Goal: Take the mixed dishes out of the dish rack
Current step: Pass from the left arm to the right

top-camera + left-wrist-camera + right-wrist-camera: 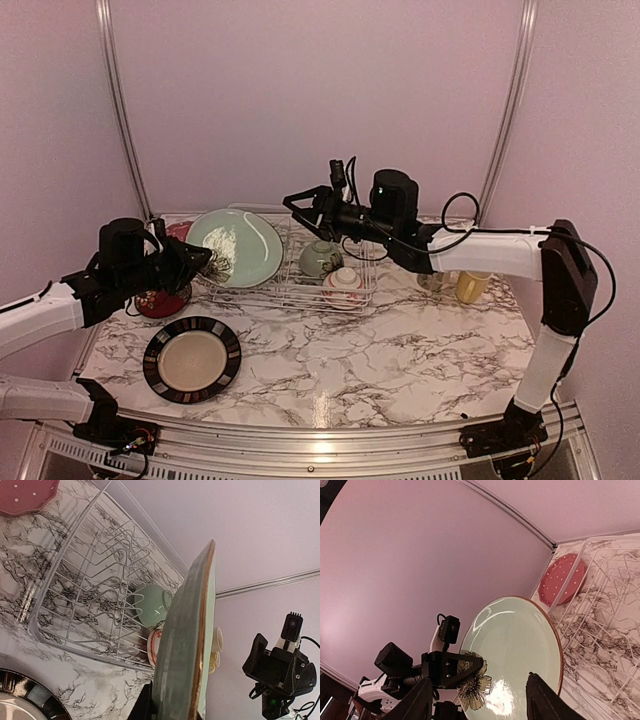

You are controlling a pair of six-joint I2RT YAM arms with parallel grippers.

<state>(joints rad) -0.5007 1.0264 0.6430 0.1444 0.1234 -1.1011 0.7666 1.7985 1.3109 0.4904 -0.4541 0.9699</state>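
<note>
Left tool (198, 262) tight on flowered edge of pale green plate (243, 245)

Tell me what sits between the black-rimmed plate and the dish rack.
Only bare marble tabletop separates the black-rimmed plate from the dish rack; the top view shows it.

green plate (520, 640) glossy glazed ceramic, rack (75, 595) smooth white coated wire, worktop (400, 360) glossy marble-look.

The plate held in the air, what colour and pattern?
Pale green plate with a flower print; right wrist view shows it best.
</note>
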